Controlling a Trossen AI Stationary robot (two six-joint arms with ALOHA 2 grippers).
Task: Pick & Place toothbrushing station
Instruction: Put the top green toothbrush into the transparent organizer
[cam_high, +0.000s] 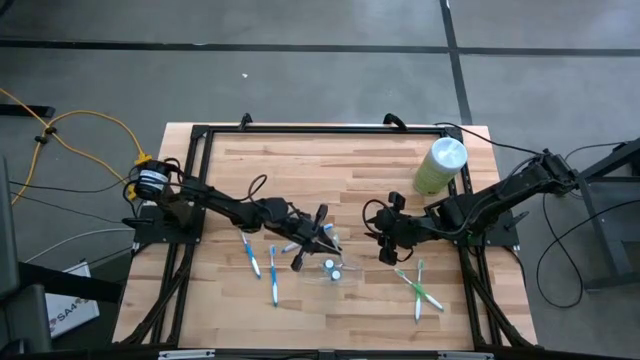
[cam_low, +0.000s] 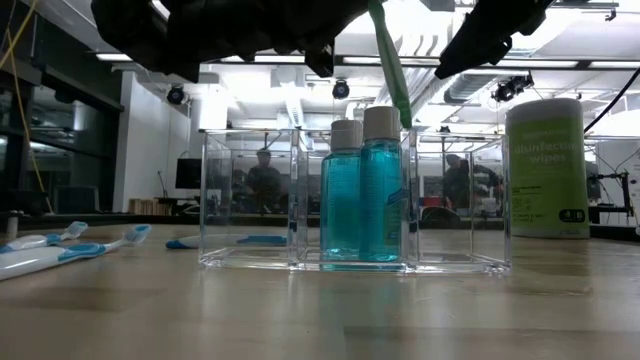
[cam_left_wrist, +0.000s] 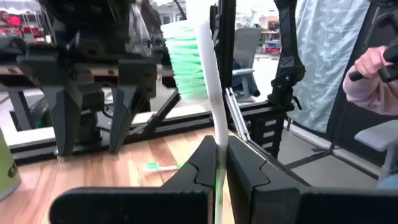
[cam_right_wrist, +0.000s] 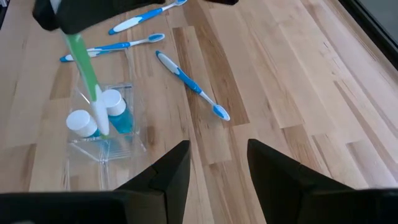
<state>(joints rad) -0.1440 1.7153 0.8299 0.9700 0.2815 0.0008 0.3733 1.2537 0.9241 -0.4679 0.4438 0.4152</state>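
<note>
Placing a green brush into the clear tray, left arm working.
Going left to right in the high view: blue brushes (cam_high: 251, 256) lie loose at lower left of centre; my left gripper (cam_high: 322, 229), clenched on the green brush (cam_low: 390, 65), hangs over the tray (cam_high: 333, 268) at lower centre, which already holds two teal bottles (cam_low: 362, 190). My right gripper (cam_high: 385, 238) waits just right of the tray, fingers apart and holding nothing, with more green brushes (cam_high: 420, 290) at lower right. Next, I judge, I must lower the handle straight into a free compartment beside the bottles, then let go.
</note>
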